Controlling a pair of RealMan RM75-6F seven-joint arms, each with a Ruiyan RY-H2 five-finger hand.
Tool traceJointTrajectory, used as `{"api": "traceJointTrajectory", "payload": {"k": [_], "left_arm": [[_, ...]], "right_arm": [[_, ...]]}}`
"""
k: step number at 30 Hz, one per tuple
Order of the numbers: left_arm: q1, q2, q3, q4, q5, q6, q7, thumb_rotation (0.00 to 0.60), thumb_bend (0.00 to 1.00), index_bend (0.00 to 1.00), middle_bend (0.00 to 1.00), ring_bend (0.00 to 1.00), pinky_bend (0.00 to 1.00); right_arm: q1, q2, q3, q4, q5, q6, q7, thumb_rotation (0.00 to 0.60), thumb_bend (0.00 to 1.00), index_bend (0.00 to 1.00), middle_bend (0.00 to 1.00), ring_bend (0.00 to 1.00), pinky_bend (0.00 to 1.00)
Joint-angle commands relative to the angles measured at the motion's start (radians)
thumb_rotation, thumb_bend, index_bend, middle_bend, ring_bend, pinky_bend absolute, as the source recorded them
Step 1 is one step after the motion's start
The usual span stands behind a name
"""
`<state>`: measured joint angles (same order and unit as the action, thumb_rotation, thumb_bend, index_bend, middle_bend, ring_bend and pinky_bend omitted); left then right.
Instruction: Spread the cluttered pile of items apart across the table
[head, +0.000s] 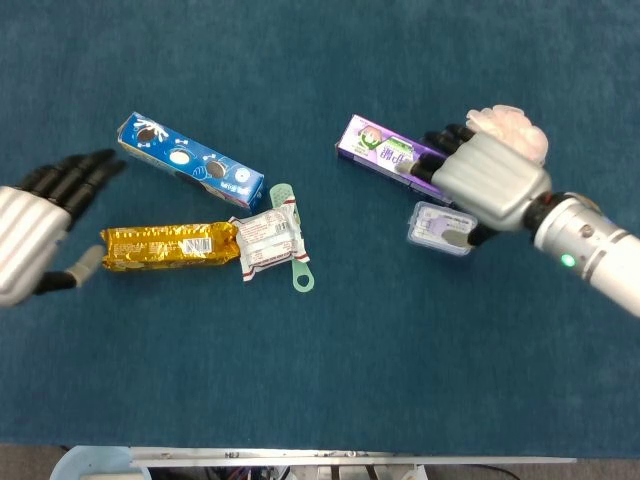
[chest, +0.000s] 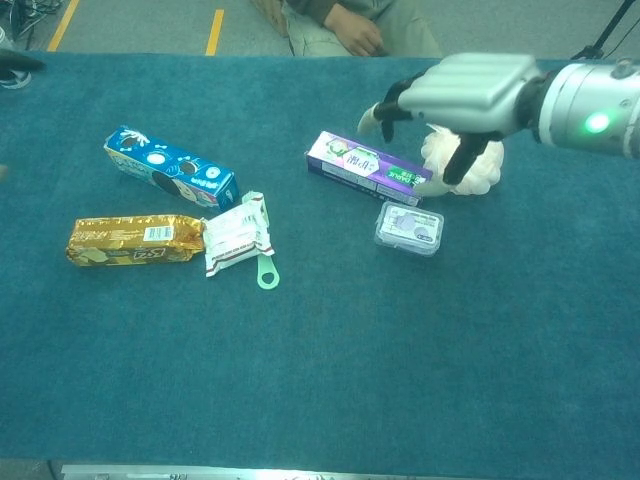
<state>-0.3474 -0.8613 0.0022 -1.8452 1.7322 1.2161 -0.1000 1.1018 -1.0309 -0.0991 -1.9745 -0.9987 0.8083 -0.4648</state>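
My right hand (chest: 470, 90) hovered empty, fingers apart, above the purple box (chest: 366, 167). Its long axis ran left-right beneath me. Left hand (head: 35, 235) open, far off.

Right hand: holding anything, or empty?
Empty. The right hand hovers with fingers apart above the purple box and pink pouf, nothing between them.
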Motion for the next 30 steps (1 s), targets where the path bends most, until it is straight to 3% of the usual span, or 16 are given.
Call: {"api": "traceJointTrajectory", "payload": {"k": [1, 17, 30], "left_arm": [[-0.064, -0.026, 0.015, 0.024, 0.053, -0.076, -0.021, 0.6, 0.37, 0.04, 0.06, 0.08, 0.21], [-0.295, -0.197, 0.028, 0.12, 0.192, -0.298, 0.036, 0.6, 0.37, 0.04, 0.04, 0.07, 0.19], [-0.408, -0.351, -0.011, 0.211, 0.066, -0.457, 0.135, 0.6, 0.37, 0.0, 0.0, 0.02, 0.19]], "right_arm": [[-0.031, 0.03, 0.018, 0.001, 0.012, 0.039, 0.014, 0.45, 0.23, 0.17, 0.3, 0.11, 0.16], [-0.126, 0.089, 0.061, 0.014, 0.003, 0.072, 0.052, 0.449, 0.23, 0.17, 0.3, 0.11, 0.16], [-0.168, 0.099, 0.087, 0.035, -0.018, 0.042, 0.073, 0.449, 0.23, 0.17, 0.3, 0.11, 0.16]]}}
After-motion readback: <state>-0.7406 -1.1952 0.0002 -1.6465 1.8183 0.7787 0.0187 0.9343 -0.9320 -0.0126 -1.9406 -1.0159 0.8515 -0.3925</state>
